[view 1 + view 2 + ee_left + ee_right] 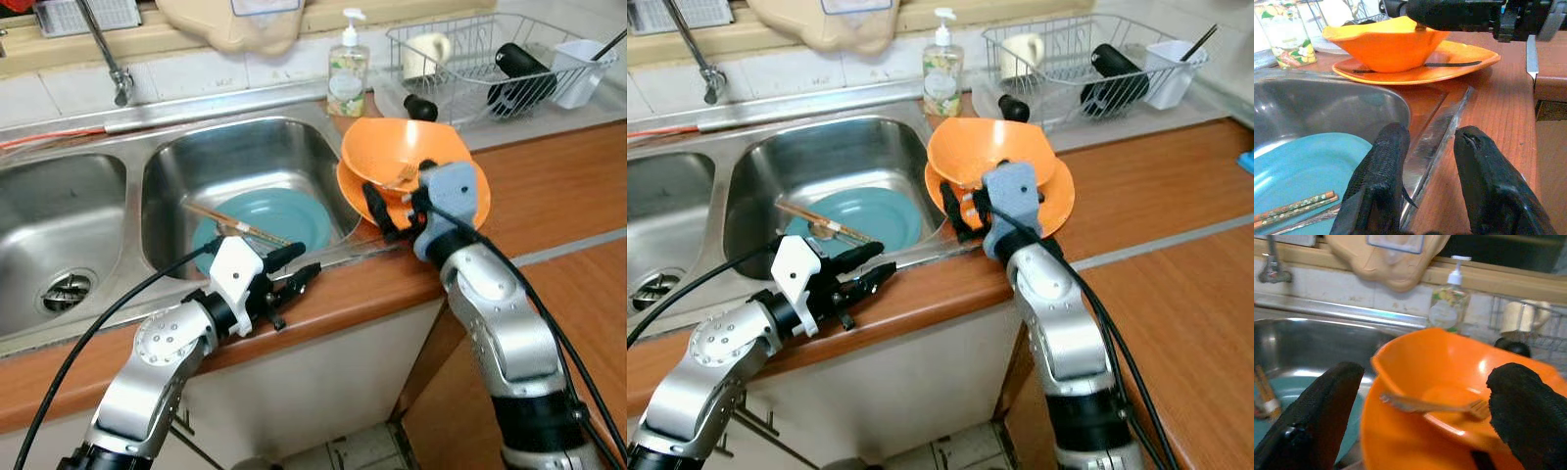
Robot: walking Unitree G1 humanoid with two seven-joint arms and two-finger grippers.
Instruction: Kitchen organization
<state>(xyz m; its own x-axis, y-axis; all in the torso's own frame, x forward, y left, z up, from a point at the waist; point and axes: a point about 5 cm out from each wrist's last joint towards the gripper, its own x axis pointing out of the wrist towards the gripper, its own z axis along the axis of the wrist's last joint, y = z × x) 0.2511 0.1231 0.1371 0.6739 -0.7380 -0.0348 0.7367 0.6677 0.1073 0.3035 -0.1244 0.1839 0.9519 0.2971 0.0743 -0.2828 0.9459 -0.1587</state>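
1. Reddish-brown wooden bench (568, 186) around a double stainless steel sink (245, 157), with pale tiled wall behind.
2. Round teal plate (269, 217) in the right basin, brown chopsticks (235, 223) lying across it.
3. Orange plastic bowl (392, 149) with a fork (1435, 405) inside, stacked on an orange plate (470, 201) at the sink's corner.
4. Soap pump bottle (347, 69) and white wire dish rack (490, 59) along the back.
5. Left end effector (294, 269) released, empty, over the sink's front rim.
6. Right end effector (392, 211) spread wide, empty, just before the orange plate.
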